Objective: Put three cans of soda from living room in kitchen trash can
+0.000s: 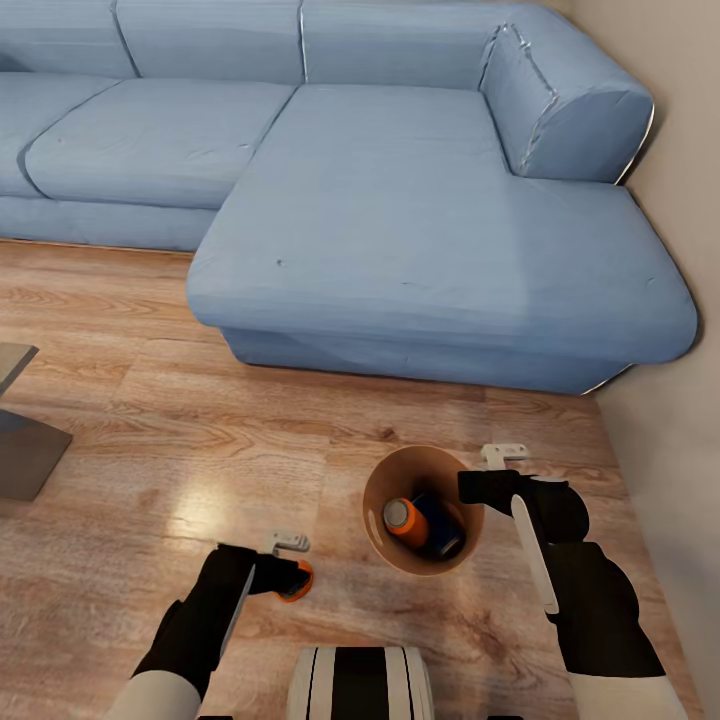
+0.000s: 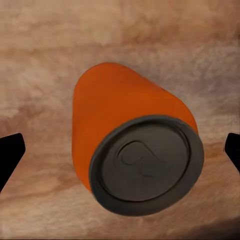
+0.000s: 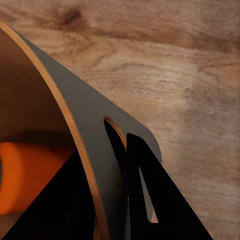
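Robot sits in the living room, blue sectional sofa (image 1: 400, 200) ahead, wood floor (image 1: 150, 420) below.

Right gripper (image 1: 470, 490) is clamped on the rim of the trash can (image 1: 385, 480): in the right wrist view one dark finger (image 3: 150, 200) sits outside the bin wall (image 3: 85, 125) and another dark shape inside it, wall pinched between. The bin sits in front of the sofa's chaise, tilted, mouth facing up toward the head camera.

Inside the bin: one orange soda can (image 1: 406, 522) lying tilted, silver top toward the camera, with a dark object (image 1: 440, 525) just beside it; cannot tell what that is. The same orange can shows in the right wrist view (image 3: 25, 175) behind the rim.

Left gripper (image 1: 290, 578) is open around a second orange soda can (image 1: 297, 580) near the floor, left of the bin and apart from it. Left wrist view: can (image 2: 130, 150) tilted, grey top toward the camera, black fingertips (image 2: 10, 155) at either side.

Grey-brown table corner (image 1: 20, 430) at the left edge.
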Robot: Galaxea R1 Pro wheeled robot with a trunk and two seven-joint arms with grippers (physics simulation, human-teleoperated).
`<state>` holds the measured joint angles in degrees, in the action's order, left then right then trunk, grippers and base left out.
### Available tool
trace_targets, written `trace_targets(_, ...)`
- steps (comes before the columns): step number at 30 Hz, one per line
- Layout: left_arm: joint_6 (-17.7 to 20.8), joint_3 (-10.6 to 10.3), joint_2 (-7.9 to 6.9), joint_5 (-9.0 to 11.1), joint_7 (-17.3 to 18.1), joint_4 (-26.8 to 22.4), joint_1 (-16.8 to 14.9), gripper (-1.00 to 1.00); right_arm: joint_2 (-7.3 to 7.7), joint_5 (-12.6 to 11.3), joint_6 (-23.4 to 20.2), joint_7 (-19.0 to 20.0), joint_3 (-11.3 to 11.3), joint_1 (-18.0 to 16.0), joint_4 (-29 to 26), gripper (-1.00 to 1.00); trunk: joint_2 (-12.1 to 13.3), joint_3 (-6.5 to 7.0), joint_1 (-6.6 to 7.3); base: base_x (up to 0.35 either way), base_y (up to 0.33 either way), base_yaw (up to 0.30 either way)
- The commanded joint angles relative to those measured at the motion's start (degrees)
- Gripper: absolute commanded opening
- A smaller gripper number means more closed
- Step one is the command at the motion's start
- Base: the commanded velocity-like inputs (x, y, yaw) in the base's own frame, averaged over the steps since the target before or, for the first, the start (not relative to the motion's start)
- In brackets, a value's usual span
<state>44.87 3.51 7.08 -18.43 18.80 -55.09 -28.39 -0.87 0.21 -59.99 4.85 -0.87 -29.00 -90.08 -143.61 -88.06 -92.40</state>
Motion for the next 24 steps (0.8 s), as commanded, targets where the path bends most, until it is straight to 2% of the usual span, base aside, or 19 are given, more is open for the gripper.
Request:
trace_targets(1,-0.02,0.00,0.05,0.02,-0.28,0.32,0.00,1.00,0.00,-1.00,-0.01,0.07,-0.01,-0.01,-0.01,-1.00,0.00,0.00,0.01,0.000,0.000,0.000)
trace_targets(8,-0.25,0.00,0.33,-0.08,-0.86,2.70,0.00,1.00,0.00,-1.00,-0.01,0.07,-0.01,-0.01,-0.01,-1.00,0.00,0.00,0.01,0.000,0.000,0.000)
trace_targets(14,-4.28,0.00,0.97,-0.08,-1.02,7.79,-0.39,1.00,0.00,-1.00,-0.01,0.07,-0.10,-0.01,-0.01,-1.00,0.00,0.00,0.01,0.000,0.000,0.000)
trace_targets(24,-6.16,0.00,0.98,0.01,-1.52,8.89,-0.51,1.00,0.00,-1.00,-0.01,0.07,-0.10,-0.01,-0.01,-1.00,0.00,0.00,0.01,0.000,0.000,0.000)
